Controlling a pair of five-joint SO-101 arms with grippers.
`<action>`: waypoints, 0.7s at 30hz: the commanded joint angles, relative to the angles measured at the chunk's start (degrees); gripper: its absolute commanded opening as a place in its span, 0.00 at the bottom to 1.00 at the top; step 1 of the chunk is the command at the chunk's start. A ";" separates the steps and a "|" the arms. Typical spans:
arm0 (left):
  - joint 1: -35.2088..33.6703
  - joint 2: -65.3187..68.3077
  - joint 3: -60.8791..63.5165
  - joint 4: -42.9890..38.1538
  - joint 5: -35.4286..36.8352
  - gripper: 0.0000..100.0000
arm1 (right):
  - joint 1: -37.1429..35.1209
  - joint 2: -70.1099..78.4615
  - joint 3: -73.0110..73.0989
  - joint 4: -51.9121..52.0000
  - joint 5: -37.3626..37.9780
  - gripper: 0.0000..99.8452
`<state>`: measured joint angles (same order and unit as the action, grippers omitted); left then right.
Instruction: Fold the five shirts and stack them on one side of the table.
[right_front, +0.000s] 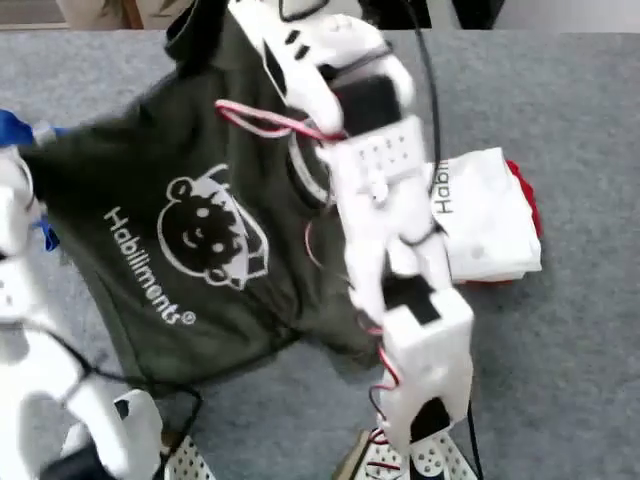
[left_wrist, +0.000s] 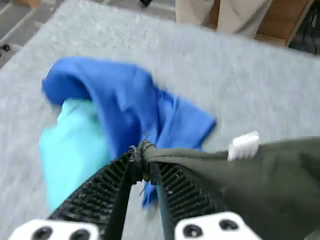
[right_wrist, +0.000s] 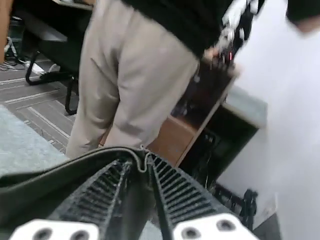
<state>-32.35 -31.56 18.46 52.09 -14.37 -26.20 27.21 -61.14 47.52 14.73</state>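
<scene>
A dark green shirt (right_front: 200, 230) with a white cartoon print hangs spread above the grey table, held by two corners. My left gripper (left_wrist: 143, 159) is shut on one bunched edge of the green shirt (left_wrist: 250, 175), at the table's left side. My right gripper (right_wrist: 142, 162) is shut on another edge of the green shirt (right_wrist: 50, 175), raised at the table's far side. Under the left gripper a blue shirt (left_wrist: 130, 100) lies crumpled over a cyan shirt (left_wrist: 75, 145). A folded white shirt (right_front: 490, 215) rests on a red shirt (right_front: 525, 200) at the right.
The right arm (right_front: 400, 250) crosses the middle of the table between the green shirt and the folded stack. Bare grey table (right_front: 580, 350) lies at the front right. A person in beige trousers (right_wrist: 135, 75) stands beyond the far edge.
</scene>
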 joint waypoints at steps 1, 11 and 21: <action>0.53 10.77 -5.80 -8.44 4.04 0.02 | 2.77 3.47 -1.27 -6.77 -2.73 0.00; 0.97 20.79 -29.45 6.15 9.67 0.02 | 3.65 4.00 -5.14 -8.35 -2.81 0.00; 1.05 20.44 -29.89 21.27 8.26 0.02 | 3.65 2.86 -11.30 21.19 -2.46 0.00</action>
<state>-31.74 -10.46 -8.09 69.23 -5.32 -23.56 31.60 -67.82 59.47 12.53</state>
